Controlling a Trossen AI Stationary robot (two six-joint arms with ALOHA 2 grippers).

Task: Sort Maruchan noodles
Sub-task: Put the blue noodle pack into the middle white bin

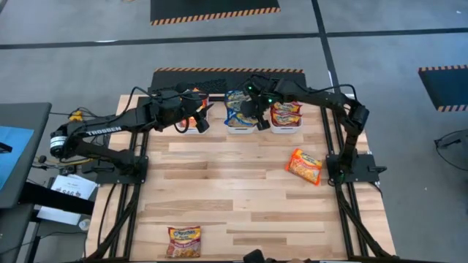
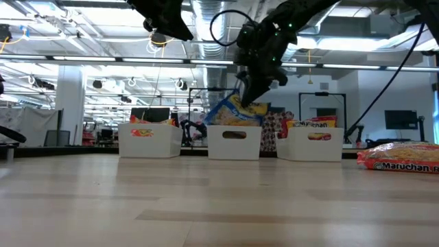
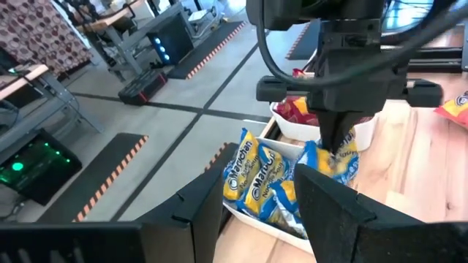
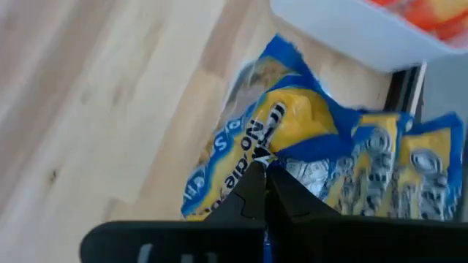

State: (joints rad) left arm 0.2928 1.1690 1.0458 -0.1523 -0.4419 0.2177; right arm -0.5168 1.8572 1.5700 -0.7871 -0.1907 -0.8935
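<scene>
Three white bins stand in a row at the table's far edge: the left one (image 1: 191,120) holds orange packets, the middle one (image 1: 240,126) blue-and-yellow ones, the right one (image 1: 287,128) dark red ones. My right gripper (image 1: 257,118) is over the middle bin (image 2: 234,142), shut on a blue-and-yellow packet (image 2: 236,110). My left gripper (image 1: 199,121) is open and empty, high above the left bin; its fingers (image 3: 208,204) show in the left wrist view. A loose orange packet (image 1: 304,165) lies flat at the right. Another packet (image 1: 184,241) lies near the front edge. My right gripper pinches the blue-and-yellow packet between its two fingers at the packet's upper edge (image 4: 272,146). The fingers (image 3: 338,139) come from above, pointing down. The packet hangs tilted below them (image 2: 240,108). Its lower part is down in the middle bin, behind the bin's wall.
The wooden table (image 1: 234,190) has free room in its middle. The orange packet also shows at the right of the low view (image 2: 401,156). A black keyboard-like mat (image 1: 219,79) lies behind the bins.
</scene>
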